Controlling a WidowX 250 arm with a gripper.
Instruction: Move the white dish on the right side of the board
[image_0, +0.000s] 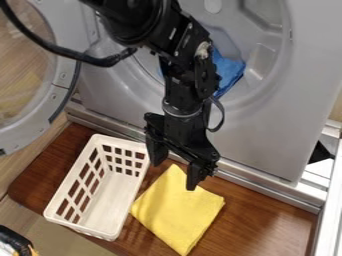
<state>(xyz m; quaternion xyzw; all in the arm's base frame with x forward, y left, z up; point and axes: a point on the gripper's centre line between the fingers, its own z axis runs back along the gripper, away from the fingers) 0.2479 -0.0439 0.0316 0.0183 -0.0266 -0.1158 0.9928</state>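
Pincer: you have it (174, 175) hanging down with its 2 fingers (157, 152) spread wide, above the board; their height over it you cannot tell.
White dish: your slotted basket (110, 197) lies just beside the pincer, on its left as you look at the view, with its base on the board and its open top facing up.
Yellow cloth: you see it (177, 205) spread on the board below the pincer and beside the basket; whether those 2 touch, you cannot tell.
Board: you have brown wood (257, 212) running beneath the pincer and out to both sides of it.
Blue cloth: look behind and above the pincer, inside the machine (267, 145)'s round opening; the arm (177, 55) partly hides it (228, 72).
Door: you find it (57, 87) swung open, up and left of the pincer.
Cable: it (67, 52) curves in to the arm, above the pincer.
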